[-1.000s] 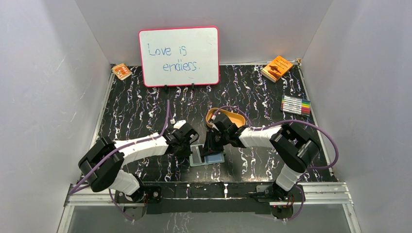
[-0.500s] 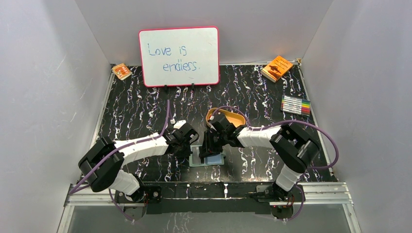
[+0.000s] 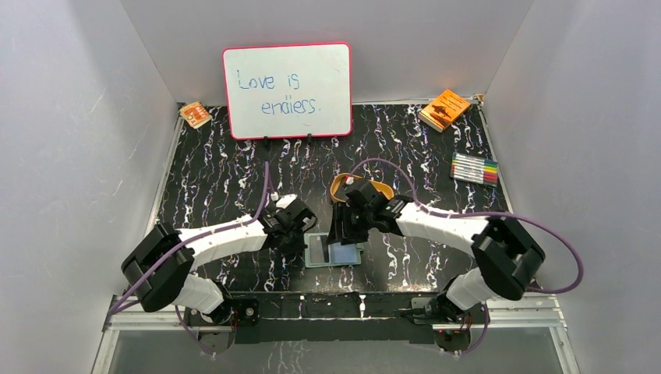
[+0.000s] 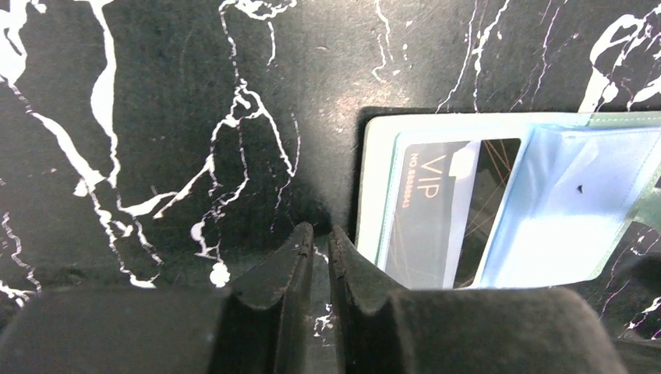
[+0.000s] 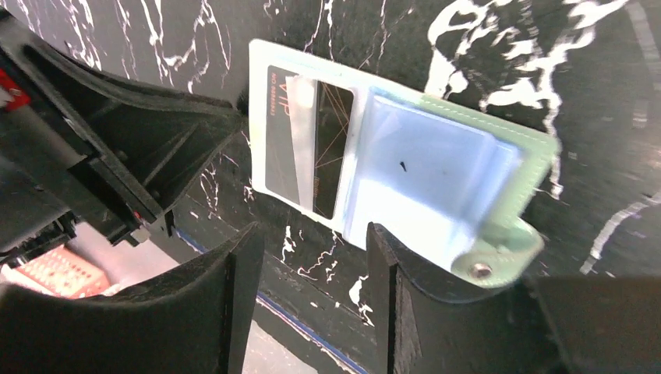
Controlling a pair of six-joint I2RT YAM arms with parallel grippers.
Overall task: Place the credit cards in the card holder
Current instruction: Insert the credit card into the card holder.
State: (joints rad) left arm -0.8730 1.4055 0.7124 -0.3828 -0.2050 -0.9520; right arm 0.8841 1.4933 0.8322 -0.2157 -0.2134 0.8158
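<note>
The sage-green card holder (image 3: 334,255) lies open and flat on the black marbled table near the front edge. A black "VIP" credit card (image 4: 435,212) sits in its clear left sleeve, also visible in the right wrist view as the credit card (image 5: 300,148). The pale blue sleeves (image 5: 425,175) cover the right half, and the snap tab (image 5: 499,253) sticks out at the middle of the right edge. My left gripper (image 4: 320,234) is shut on nothing, with its tips on the table just left of the card holder (image 4: 374,187). My right gripper (image 5: 312,238) hangs open just over the holder's far edge, empty.
A tan-orange oval tray (image 3: 378,189) sits right behind the right gripper. A whiteboard (image 3: 287,89) stands at the back, with a small orange packet (image 3: 195,114) to its left. An orange booklet (image 3: 444,109) and a marker set (image 3: 475,168) lie on the right.
My right gripper's jaws have spread wide over the card holder, and its arm's elbow has swung out to the right. The left arm has barely moved.
</note>
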